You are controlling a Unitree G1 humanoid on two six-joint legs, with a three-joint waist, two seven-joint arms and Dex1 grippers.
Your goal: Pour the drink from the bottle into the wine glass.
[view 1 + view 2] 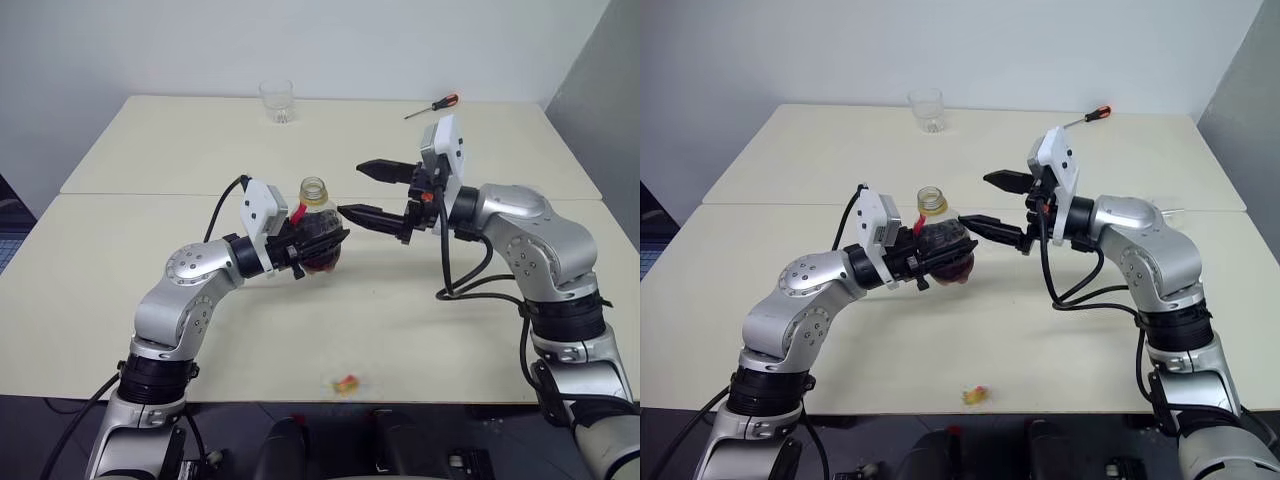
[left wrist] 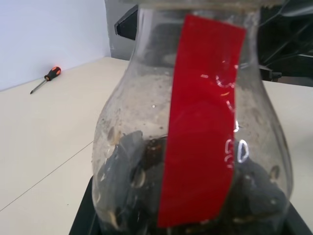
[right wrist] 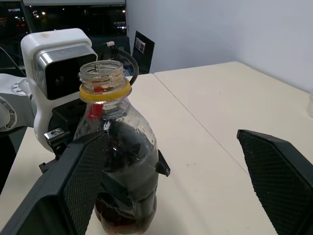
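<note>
Right wrist view: the bottle (image 3: pixel 120 161) stands open with a little dark drink (image 3: pixel 124 215) at the bottom. Its red label (image 2: pixel 200 127) shows no words. The left pincer (image 1: pixel 318 248) squeezes it; the right pincer (image 1: pixel 368 192) gapes wide.

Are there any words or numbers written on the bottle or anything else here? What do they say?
No words or numbers can be read anywhere.
Red label strip on the bottle: plain red, no print on it.
Faint raised marks on the bottle's clear plastic beside the strip: too unclear to read.
Screwdriver, tumbler, table: no writing visible.
</note>
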